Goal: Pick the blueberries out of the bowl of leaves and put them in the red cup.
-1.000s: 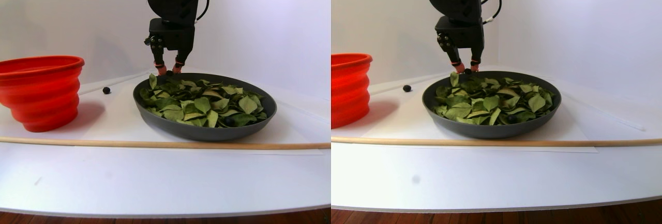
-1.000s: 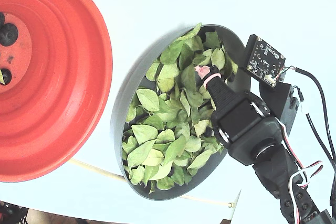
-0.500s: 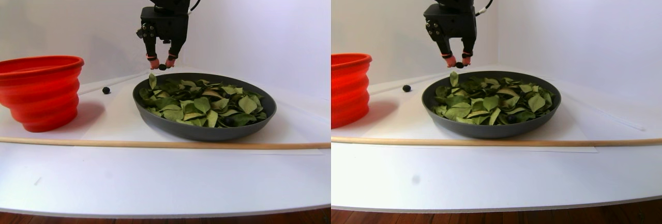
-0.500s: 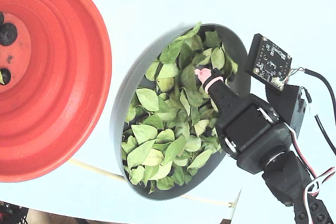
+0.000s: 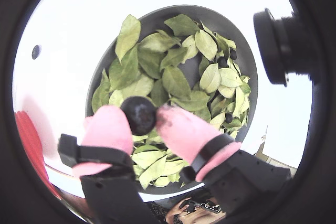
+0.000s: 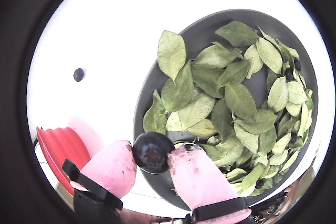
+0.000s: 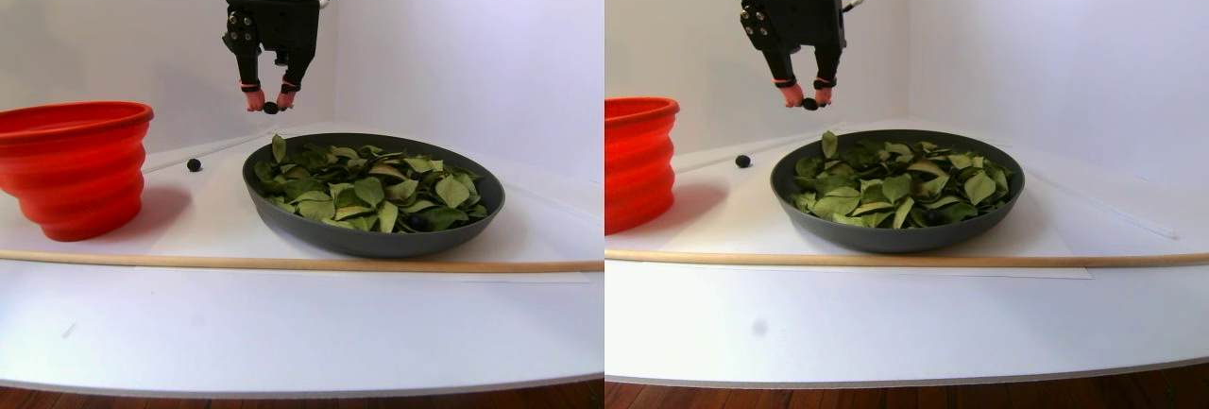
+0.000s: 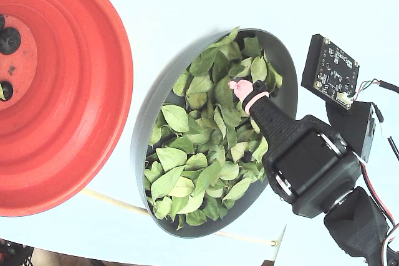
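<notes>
A blueberry (image 6: 151,151) sits pinched in your gripper (image 7: 270,107), above the bowl (image 7: 373,239) of leaves (image 7: 378,187). The white table (image 7: 283,333) meets pale walls. Only your fixed view shows berries (image 8: 9,40) inside the red cup (image 8: 81,91).

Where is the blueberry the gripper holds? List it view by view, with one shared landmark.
In a wrist view: the held blueberry is just left of centre.
In a wrist view: it is lower left of centre.
Stereo pair view: upper left in the left half, above the bowl's far rim.
Fixed view: not visible; hidden under the gripper.
Shared landmark: the bowl.
</notes>
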Tool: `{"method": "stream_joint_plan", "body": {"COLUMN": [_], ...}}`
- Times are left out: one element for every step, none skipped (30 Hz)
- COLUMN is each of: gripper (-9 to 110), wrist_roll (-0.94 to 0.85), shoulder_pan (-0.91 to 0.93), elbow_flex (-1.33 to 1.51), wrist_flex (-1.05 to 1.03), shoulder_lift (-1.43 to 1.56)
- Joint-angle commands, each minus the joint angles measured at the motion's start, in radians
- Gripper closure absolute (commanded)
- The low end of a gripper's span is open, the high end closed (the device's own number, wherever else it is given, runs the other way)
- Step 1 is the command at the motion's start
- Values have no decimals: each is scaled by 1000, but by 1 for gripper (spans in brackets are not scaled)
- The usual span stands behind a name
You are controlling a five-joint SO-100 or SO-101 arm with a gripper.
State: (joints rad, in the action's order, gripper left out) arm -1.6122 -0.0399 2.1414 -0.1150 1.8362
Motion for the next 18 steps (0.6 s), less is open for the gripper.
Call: {"method": "stream_joint_plan", "body": {"gripper": [90, 90, 91, 91, 91, 91, 91, 91, 91, 91, 90, 90, 90, 90, 90, 90, 90, 90], "wrist_roll": [11, 14, 17, 20, 23, 26, 29, 32, 35, 38, 38, 41, 43, 44, 46, 49, 52, 54], "shoulder_pan": [-28, -34, -40, -44, -49, -57, -63, -67, -74, -81, -87, -94, -100, -104, -110, -115, -123, -129], "elbow_flex": [-8, -5, 0, 3, 5, 8, 9, 11, 14, 18, 23, 28, 29, 29, 32, 35, 37, 40], "wrist_flex": [-18, -21, -23, -25, -32, -41, -49, -57, -63, -66, -66, -67, -77, -84, -87, -92, -101, -107], "shoulder_lift": [133, 140, 147, 155, 163, 172, 179, 187, 195, 201, 204, 209, 215, 221, 227, 235, 242, 250]}}
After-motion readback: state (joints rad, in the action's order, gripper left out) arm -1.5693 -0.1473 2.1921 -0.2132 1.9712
